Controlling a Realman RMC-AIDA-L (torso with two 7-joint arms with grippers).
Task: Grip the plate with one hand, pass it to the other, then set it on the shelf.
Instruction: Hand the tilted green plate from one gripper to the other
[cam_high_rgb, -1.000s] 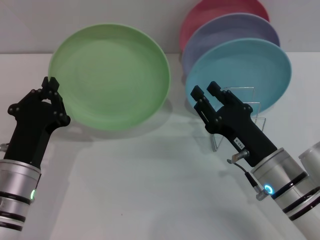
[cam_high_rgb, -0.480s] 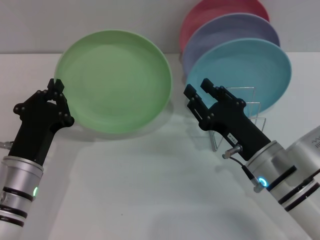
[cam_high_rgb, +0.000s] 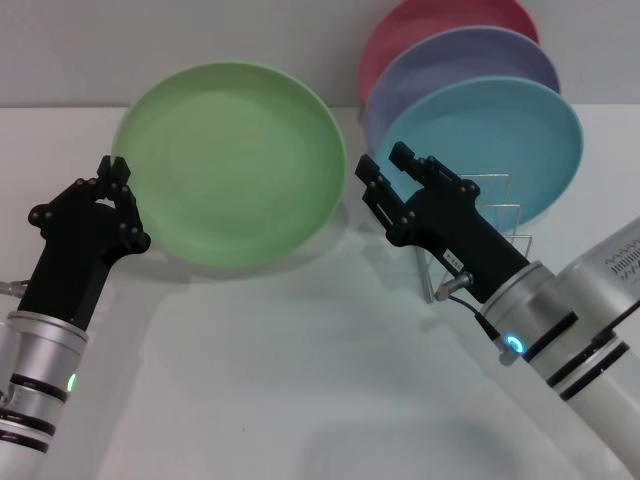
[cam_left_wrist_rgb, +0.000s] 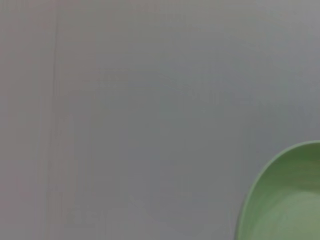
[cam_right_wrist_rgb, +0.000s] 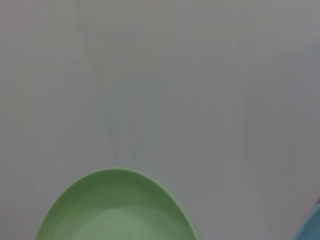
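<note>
The light green plate (cam_high_rgb: 232, 165) is held up above the table, tilted with its face toward me. My left gripper (cam_high_rgb: 113, 168) is shut on the plate's left rim. Just off the plate's right rim my right gripper (cam_high_rgb: 385, 160) stands open, its fingers apart and not touching the plate. The silver wire shelf (cam_high_rgb: 498, 180) stands behind the right gripper, partly hidden by it. Part of the green plate (cam_left_wrist_rgb: 290, 200) shows in the left wrist view, and its upper rim (cam_right_wrist_rgb: 117, 210) in the right wrist view.
A sky-blue plate (cam_high_rgb: 500, 135), a lavender plate (cam_high_rgb: 470, 55) and a pink plate (cam_high_rgb: 430, 20) stand upright in the shelf at the back right. The white table (cam_high_rgb: 300, 340) spreads in front, with a pale wall behind.
My right gripper has moved left, closing in on the green plate's right rim. The left gripper and the plate shifted slightly to the right.
</note>
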